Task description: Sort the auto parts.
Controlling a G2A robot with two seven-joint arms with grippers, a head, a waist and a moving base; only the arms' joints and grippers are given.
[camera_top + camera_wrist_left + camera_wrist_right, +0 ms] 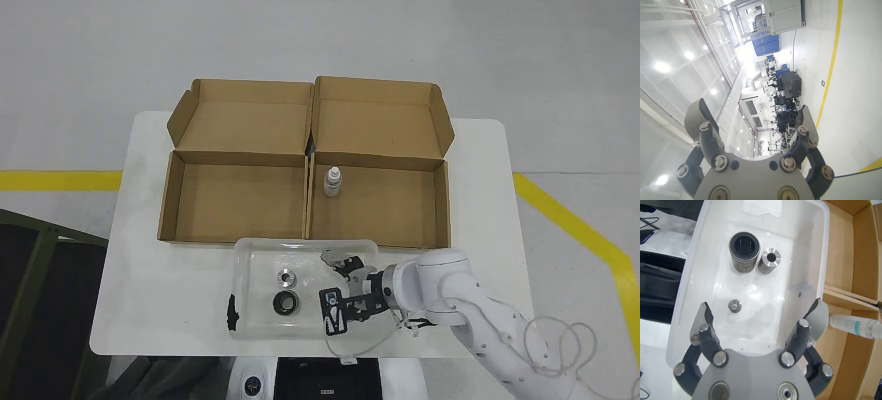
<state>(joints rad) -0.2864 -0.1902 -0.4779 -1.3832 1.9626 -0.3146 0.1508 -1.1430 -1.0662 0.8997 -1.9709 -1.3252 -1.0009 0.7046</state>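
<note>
**Chiefly, the risks are a rim strike and a skidding part**

The right gripper (761, 305) hangs over the bin (806, 262), its jaws spread wide and holding nothing. One finger sits about above the bin's rim on the box side. A straight descent from this pose could therefore land that finger on the rim and shove or tip the bin.

The small stud (735, 306) lies on the glossy floor between the fingers but nearer the other one. A squeeze would probably meet it off-centre and send it sliding.

Farther along the bin, the bearing (744, 254) and sleeve (769, 263) stand upright just beside each other; whether they touch cannot be told. Taking either could knock the other over and let it roll.

A bottle (851, 326) stands in the right box (440, 205), so a dropped part might strike it.

The left gripper (753, 103) is parted and empty, and faces the room, away from the table.
</note>
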